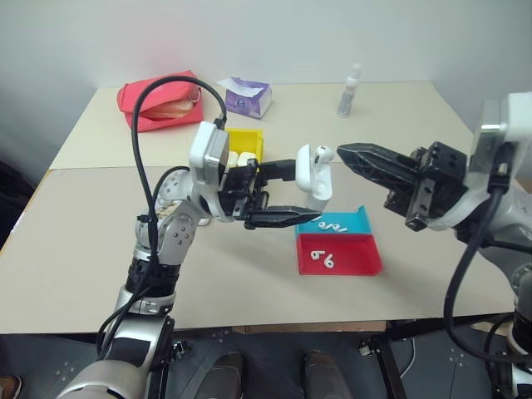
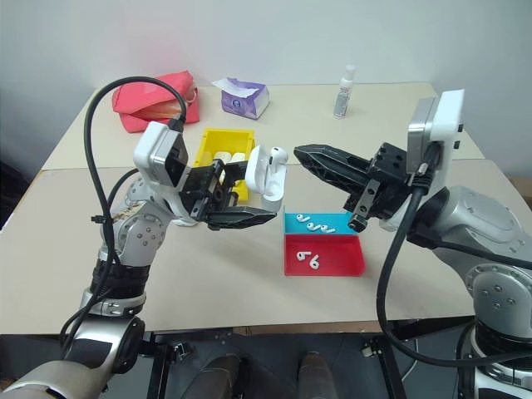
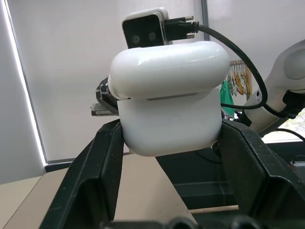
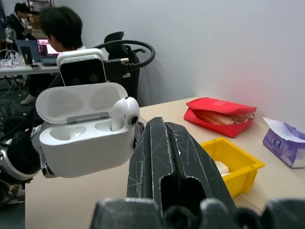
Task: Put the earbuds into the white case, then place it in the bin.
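Note:
My left gripper [image 1: 312, 193] is shut on the white case [image 1: 316, 176], holding it in the air above the table with its lid hinged open. One earbud [image 4: 125, 112] stands in a slot of the case [image 4: 86, 138], its head sticking up; the other slot looks empty. My right gripper [image 1: 343, 153] is shut, nothing between its fingers, with its tip right beside that earbud [image 1: 324, 153]. More earbuds [image 1: 332, 225] lie in the blue tray [image 1: 359, 216] and in the red tray [image 1: 357, 253] below. The yellow bin [image 1: 246, 135] stands behind the case, with white cases inside.
A red pouch [image 1: 162, 101], a purple tissue pack [image 1: 246, 96] and a small clear bottle [image 1: 350, 91] stand along the table's far side. In the right wrist view a person [image 4: 57, 24] sits at a desk in the background.

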You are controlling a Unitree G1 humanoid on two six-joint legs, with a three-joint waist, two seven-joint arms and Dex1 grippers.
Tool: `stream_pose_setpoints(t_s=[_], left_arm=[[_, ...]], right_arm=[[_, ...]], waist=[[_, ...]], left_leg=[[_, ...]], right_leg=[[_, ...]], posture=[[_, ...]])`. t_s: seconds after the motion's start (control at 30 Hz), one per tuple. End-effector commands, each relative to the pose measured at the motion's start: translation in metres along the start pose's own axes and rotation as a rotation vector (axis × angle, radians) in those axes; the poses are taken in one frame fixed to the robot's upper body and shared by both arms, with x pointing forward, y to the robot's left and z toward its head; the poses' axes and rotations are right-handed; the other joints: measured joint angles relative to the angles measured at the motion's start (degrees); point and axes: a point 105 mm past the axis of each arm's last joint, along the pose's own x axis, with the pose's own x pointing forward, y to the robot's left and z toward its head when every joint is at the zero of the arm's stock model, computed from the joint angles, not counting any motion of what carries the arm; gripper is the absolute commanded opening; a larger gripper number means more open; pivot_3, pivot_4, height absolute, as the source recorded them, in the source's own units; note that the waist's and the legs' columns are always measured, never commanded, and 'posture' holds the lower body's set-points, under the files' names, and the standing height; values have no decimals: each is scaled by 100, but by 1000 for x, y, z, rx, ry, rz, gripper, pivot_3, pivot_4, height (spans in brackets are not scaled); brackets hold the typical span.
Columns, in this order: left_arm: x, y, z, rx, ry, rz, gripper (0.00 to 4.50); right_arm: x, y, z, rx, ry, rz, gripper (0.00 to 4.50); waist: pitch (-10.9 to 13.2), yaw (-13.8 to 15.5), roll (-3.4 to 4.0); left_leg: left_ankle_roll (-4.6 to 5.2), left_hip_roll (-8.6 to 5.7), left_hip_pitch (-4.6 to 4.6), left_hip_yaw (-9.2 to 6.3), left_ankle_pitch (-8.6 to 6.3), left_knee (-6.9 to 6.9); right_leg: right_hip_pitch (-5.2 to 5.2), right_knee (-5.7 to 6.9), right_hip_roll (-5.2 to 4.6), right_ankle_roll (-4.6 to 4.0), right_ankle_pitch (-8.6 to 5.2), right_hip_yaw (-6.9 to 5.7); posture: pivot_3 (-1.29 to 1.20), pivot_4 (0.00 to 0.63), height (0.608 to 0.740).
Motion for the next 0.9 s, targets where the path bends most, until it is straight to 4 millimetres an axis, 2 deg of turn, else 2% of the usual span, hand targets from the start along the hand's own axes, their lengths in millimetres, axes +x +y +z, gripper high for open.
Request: stream_pose_setpoints(t_s=[0.03,0.9], left_arm=[[5,-1,9,38,-14,-22,2727],[5,0,7,33,-12,-19,2727]], right_arm=[[2,6,8,-48,-3,18,46],[3,18,7,-69,17,52,46]], waist=[[0,0,0],[0,-1,0]], left_leg=[[0,0,0,0,0,0],[1,0,0,0,0,0]], right_leg=[[0,0,0,0,0,0],[0,0,0,0,0,0]], posture=[[0,150,740],[0,150,740]])
